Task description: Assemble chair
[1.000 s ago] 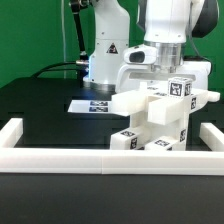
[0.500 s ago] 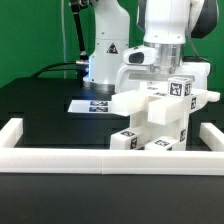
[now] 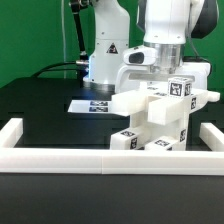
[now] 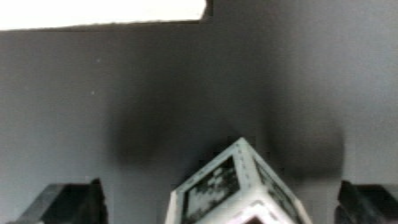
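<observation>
My gripper (image 4: 222, 205) hangs released, its fingers (image 4: 68, 200) wide either side of the chair's tagged post (image 4: 231, 185).

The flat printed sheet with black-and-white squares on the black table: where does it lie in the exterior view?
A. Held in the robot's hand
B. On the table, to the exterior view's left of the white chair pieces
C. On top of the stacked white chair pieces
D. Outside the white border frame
B: the flat printed sheet lies on the black table, to the exterior view's left of the stacked matte white plastic chair pieces.
</observation>
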### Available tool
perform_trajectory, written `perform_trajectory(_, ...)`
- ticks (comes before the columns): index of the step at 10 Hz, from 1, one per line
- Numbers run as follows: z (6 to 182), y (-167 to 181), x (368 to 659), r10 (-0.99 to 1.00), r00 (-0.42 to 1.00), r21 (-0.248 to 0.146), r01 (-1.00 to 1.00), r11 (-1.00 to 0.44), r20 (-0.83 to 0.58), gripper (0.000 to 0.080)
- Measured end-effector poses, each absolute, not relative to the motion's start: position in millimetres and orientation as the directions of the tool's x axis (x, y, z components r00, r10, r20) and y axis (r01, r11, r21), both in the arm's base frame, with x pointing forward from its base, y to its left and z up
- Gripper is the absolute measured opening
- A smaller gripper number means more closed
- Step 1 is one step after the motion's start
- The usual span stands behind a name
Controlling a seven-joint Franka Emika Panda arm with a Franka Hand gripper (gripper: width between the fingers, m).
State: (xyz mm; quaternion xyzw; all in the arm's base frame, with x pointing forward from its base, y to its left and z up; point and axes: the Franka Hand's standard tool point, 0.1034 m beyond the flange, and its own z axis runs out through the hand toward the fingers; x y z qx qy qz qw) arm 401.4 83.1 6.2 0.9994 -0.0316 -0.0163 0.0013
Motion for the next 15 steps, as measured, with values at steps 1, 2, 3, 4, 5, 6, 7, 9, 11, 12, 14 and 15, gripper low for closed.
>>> perform_trajectory(1,6.3,82.6,402.8,-0.064,0.997,0.003,-0.064,-0.998,-0.031,0.0649)
perform_trajectory(2,6.1,82.5,402.5,-0.065,0.997,0.003,-0.065,-0.998,-0.033,0.0649)
perform_trajectory(3,6.0,82.9,402.3,-0.065,0.997,0.003,-0.065,-0.998,-0.033,0.0649)
perform_trajectory(4,6.0,82.8,402.2,-0.065,0.997,0.003,-0.065,-0.998,-0.033,0.0649)
perform_trajectory(5,5.9,82.7,402.0,-0.065,0.997,0.004,-0.065,-0.998,-0.033,0.0649)
perform_trajectory(6,5.9,82.7,402.0,-0.065,0.997,0.004,-0.065,-0.998,-0.034,0.0521)
perform_trajectory(7,6.3,82.8,402.5,-0.065,0.997,0.003,-0.065,-0.998,-0.032,0.039)
perform_trajectory(9,6.5,82.8,402.6,-0.065,0.997,0.003,-0.065,-0.998,-0.031,0.0392)
perform_trajectory(11,6.5,82.8,402.6,-0.065,0.997,0.003,-0.065,-0.998,-0.031,0.0392)
perform_trajectory(12,6.5,82.8,402.6,-0.065,0.997,0.003,-0.065,-0.998,-0.031,0.0392)
perform_trajectory(14,6.5,82.8,402.6,-0.065,0.997,0.003,-0.065,-0.998,-0.031,0.0392)
perform_trajectory(15,6.6,82.9,402.6,-0.065,0.997,0.003,-0.065,-0.998,-0.031,0.0393)
